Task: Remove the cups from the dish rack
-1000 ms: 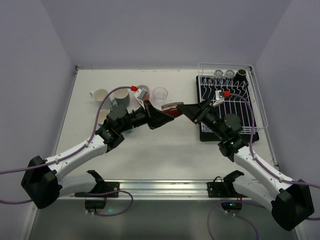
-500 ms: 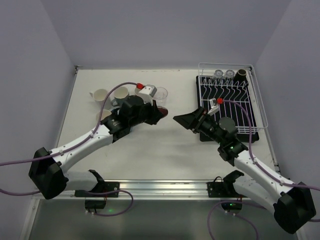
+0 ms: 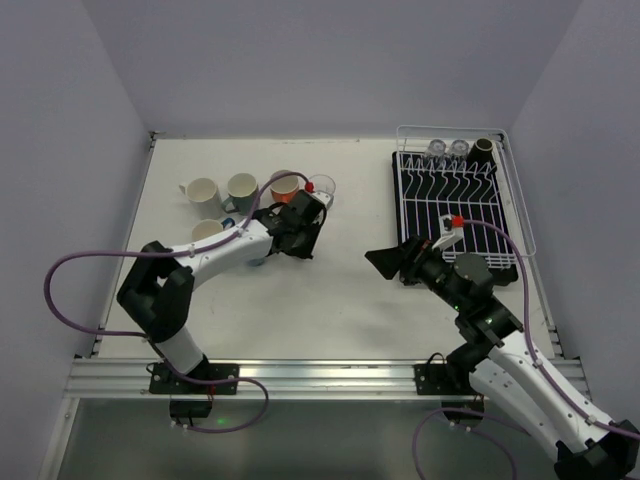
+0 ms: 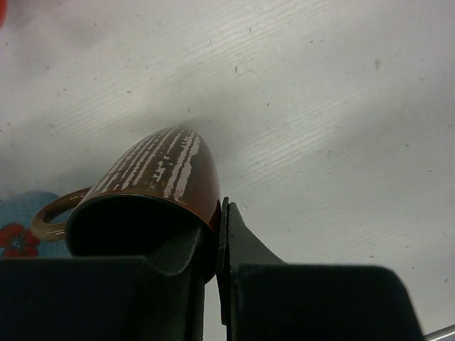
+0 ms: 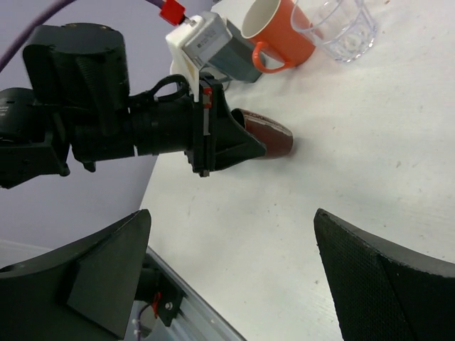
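A dark brown cup [image 4: 153, 181] streaked with white hangs tilted, its base low over the table, its rim pinched in my shut left gripper [image 4: 219, 238]. The right wrist view shows that cup [image 5: 274, 138] and left gripper [image 5: 226, 145] from the side. Seen from above, the left gripper [image 3: 302, 238] is beside the unloaded cups: cream [image 3: 203, 190], grey [image 3: 242, 187], orange [image 3: 285, 185] and a clear glass [image 3: 321, 186]. My right gripper [image 3: 385, 260] is open and empty, left of the dish rack [image 3: 510, 215]. Two glasses [image 3: 448, 148] and a dark cup [image 3: 484, 150] stand in the rack's far end.
Another cream cup [image 3: 207, 230] stands behind my left forearm, and a blue flowered cup [image 4: 18, 227] sits just left of the held one. The orange cup [image 5: 274, 28] and glass [image 5: 341, 25] are close beyond the left gripper. Walls enclose the table on three sides.
The brown cup was held between both grippers. The right gripper opened, let go and drew back toward the rack; the left arm carried the cup left and down beside the other cups.
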